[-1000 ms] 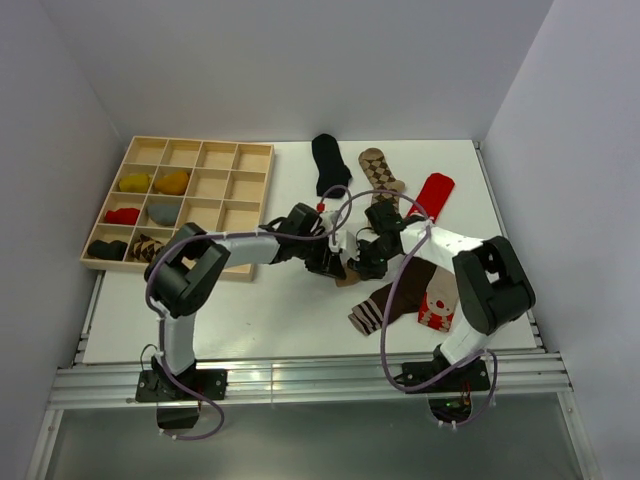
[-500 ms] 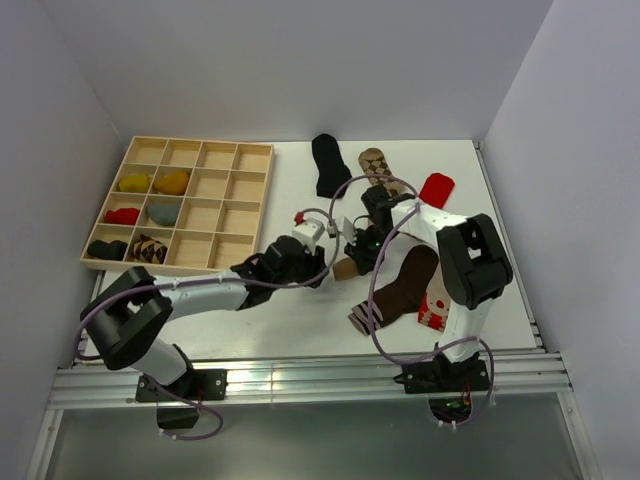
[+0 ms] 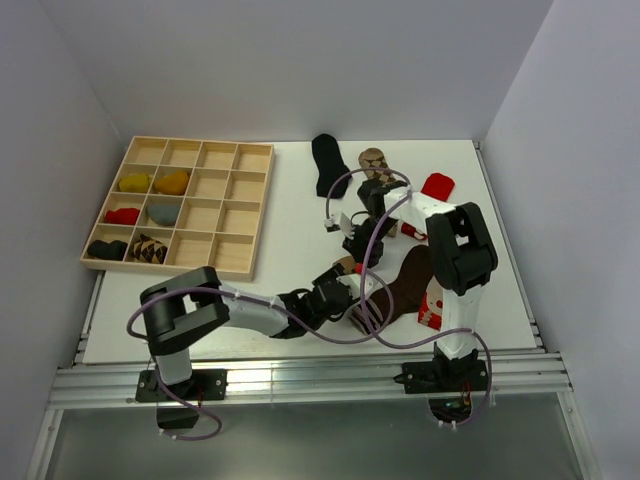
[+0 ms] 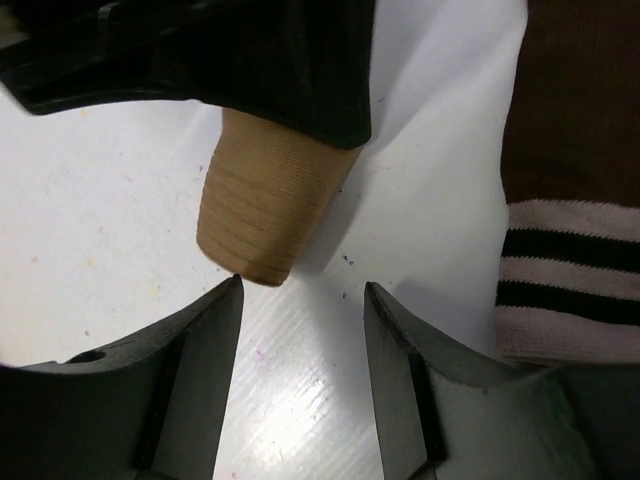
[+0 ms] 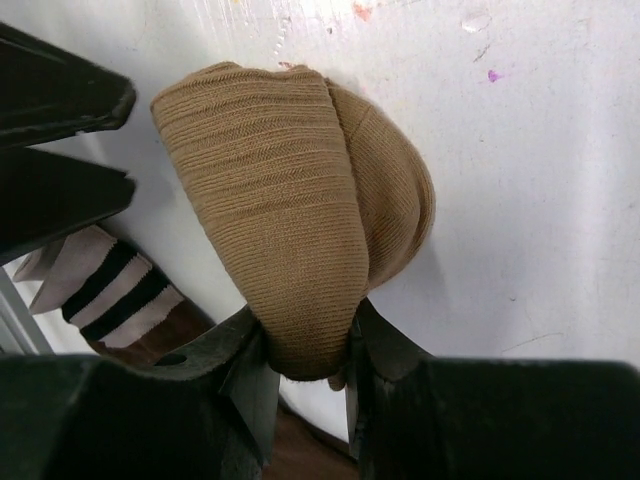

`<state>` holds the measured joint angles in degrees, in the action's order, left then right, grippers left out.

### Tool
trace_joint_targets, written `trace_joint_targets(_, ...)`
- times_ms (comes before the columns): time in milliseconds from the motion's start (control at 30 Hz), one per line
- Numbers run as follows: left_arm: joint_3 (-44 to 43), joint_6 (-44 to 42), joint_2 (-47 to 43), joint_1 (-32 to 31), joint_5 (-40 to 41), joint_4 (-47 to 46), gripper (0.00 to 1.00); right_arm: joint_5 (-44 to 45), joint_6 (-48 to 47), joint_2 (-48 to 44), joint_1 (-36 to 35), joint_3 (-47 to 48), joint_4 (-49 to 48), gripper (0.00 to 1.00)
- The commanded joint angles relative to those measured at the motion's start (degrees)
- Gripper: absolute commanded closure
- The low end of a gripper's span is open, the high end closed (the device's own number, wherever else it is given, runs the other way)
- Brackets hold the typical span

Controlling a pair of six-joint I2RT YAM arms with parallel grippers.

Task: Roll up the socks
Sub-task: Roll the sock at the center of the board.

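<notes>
Where the right gripper is seen through its own wrist camera, its fingers are found clamped on the tan sock, and the fabric is pinched to a narrow neck between them. The sock is bundled into a thick, rounded roll. Its long axis is laid from 11 o'clock to 5 o'clock in that view, with the bulk toward 12 and the gripped end toward 6. In the left wrist view the left gripper is held with its fingers well apart, and only bare white table is seen between them. The blunt free end of the tan sock is pointed toward 7 o'clock there, just above the fingertips. Whether the nearer tip is touched cannot be told. At 3 o'clock in that view the dark brown sock is laid flat, its pale and black stripes running across. From above, the tan sock is placed near the middle of the table, with the left gripper at its 6 o'clock and the right gripper at its 12 o'clock. Toward 12 and 1 o'clock of the table the black sock, the argyle sock and the red sock are spread. The wooden tray is set at 10 o'clock.
</notes>
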<state>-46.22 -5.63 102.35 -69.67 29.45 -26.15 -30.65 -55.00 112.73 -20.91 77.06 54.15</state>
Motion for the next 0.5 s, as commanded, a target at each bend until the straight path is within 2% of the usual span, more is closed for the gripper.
trace_joint_targets(0,-2.6,-9.6,3.0,-1.1,5.7,-7.9,0.43,3.6,-0.9,2.6,0.7,1.4,5.6,0.88)
trace_joint_targets(67,-3.3,-11.2,4.5,-1.1,5.9,-10.1,0.40,3.8,-1.1,3.2,0.7,1.8,6.4,0.88)
trace_joint_targets(267,-6.7,-14.4,9.2,0.1,3.0,-11.2,0.39,4.0,-1.7,4.7,0.6,3.4,9.3,0.88)
trace_joint_targets(467,-9.3,-15.4,12.3,2.0,-2.3,-9.3,0.39,4.0,-2.5,6.4,0.7,5.2,11.9,0.88)
